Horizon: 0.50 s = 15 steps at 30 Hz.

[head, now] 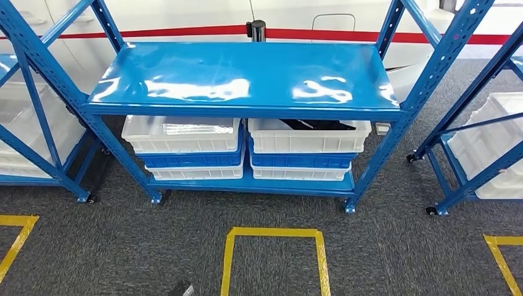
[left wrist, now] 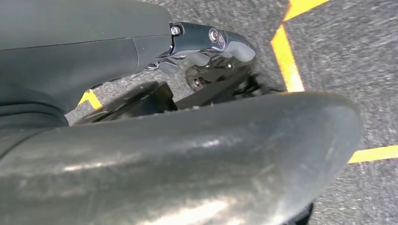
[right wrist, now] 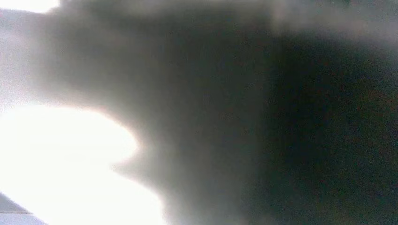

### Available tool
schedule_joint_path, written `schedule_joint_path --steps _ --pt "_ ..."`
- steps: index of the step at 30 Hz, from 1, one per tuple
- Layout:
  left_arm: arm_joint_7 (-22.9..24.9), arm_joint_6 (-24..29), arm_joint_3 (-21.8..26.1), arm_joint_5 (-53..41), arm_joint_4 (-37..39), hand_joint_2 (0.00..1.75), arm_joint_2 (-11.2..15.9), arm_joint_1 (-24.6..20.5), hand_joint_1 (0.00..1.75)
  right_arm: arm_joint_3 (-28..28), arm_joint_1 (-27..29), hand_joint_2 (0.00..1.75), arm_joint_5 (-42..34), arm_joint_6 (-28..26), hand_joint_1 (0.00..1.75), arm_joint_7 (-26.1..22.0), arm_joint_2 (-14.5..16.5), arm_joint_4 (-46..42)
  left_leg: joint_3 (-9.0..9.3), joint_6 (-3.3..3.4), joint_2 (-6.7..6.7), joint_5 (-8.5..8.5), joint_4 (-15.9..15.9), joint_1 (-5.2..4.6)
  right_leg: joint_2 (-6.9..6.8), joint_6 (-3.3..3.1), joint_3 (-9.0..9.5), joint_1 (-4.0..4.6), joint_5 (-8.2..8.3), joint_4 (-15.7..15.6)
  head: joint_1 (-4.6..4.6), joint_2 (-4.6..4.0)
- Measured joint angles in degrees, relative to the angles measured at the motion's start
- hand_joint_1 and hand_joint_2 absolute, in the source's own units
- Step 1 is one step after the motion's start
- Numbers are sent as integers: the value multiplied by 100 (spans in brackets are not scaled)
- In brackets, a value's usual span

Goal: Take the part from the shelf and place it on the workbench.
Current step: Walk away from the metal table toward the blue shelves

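Dark part (head: 317, 124) lies in the white bin (head: 308, 137), centre frame, on the blue shelf (head: 247, 77). Left hand (left wrist: 206, 44) state indeterminate; workbench unseen.

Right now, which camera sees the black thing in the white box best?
The head view: the black part lies in the upper right white bin under the blue shelf. The left wrist view looks at carpet and yellow tape instead; the right wrist view is a blur.
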Motion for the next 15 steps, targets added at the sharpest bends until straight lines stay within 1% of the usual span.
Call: schedule_joint_path --steps 1,2,3,4,5,6,7,8,9,10,11,12,13,14,15 --pt "1 -1 0 0 1 0 0 5 0 0 2 0 0 0 0 0 -1 0 -257 -11 3 -146 317 0 8 -9 32 6 -42 1 -12 0" --pt "2 -2 0 0 1 0 0 12 0 0 6 0 1 0 0 0 -1 0 -463 -11 3 -249 499 0 16 -9 73 12 -88 1 -15 0" --pt "2 -3 0 0 2 0 0 20 0 -1 14 0 1 0 0 1 -2 0 -611 -4 4 -281 544 -1 24 -6 127 18 -140 1 -20 0" --pt "3 -4 0 0 2 0 0 27 0 -1 23 0 3 1 0 1 -1 0 -657 17 4 -178 383 -6 31 0 198 24 -197 2 -21 0" --pt "2 -4 0 0 2 0 1 30 0 -1 29 0 5 2 0 1 0 0 -629 57 6 57 73 -17 34 9 265 28 -258 -1 -21 0" --pt "3 -4 1 0 4 0 3 40 0 -1 38 0 7 4 0 1 7 3 -579 109 8 392 -258 -40 34 21 329 30 -320 -3 -22 0" --pt "3 -4 1 1 6 0 9 44 0 -1 39 0 9 7 0 0 15 6 -532 154 13 655 -545 -70 40 46 375 35 -378 -17 -22 0" --pt "5 -4 2 1 8 0 13 45 0 -1 35 0 9 9 0 -1 21 8 -482 192 19 835 -722 -100 44 77 407 38 -425 -50 -24 0" --pt "7 -5 2 2 10 0 16 46 0 0 28 0 10 10 0 -1 29 10 -450 223 20 912 -812 -125 47 124 462 41 -437 -71 -26 0" --pt "9 -5 1 2 10 0 18 39 0 0 16 0 10 11 0 -2 30 9 -405 242 21 874 -861 -139 51 179 510 47 -426 -97 -31 0" --pt "10 -6 1 2 9 0 16 35 0 1 7 0 11 11 0 -2 28 8 -331 271 11 871 -911 -126 46 226 528 44 -402 -74 -34 0" --pt "9 -6 1 2 8 0 15 33 0 1 4 0 12 11 0 -3 26 7 -256 308 -1 865 -974 -109 43 269 461 42 -348 108 -31 0" --pt "8 -5 1 2 7 0 15 30 0 0 1 0 12 11 0 -3 23 7 -178 336 -9 850 -1018 -90 41 291 304 37 -312 355 -22 0" --pt "6 -5 1 2 5 0 13 25 0 0 -3 0 12 11 0 -4 21 6 -97 361 -20 818 -1064 -72 39 296 45 30 -330 720 -14 1" --pt "5 -5 2 2 5 0 11 23 0 -1 -4 0 11 11 0 -5 21 7 -31 379 -25 769 -1091 -71 39 286 -249 26 -410 1110 -3 1"
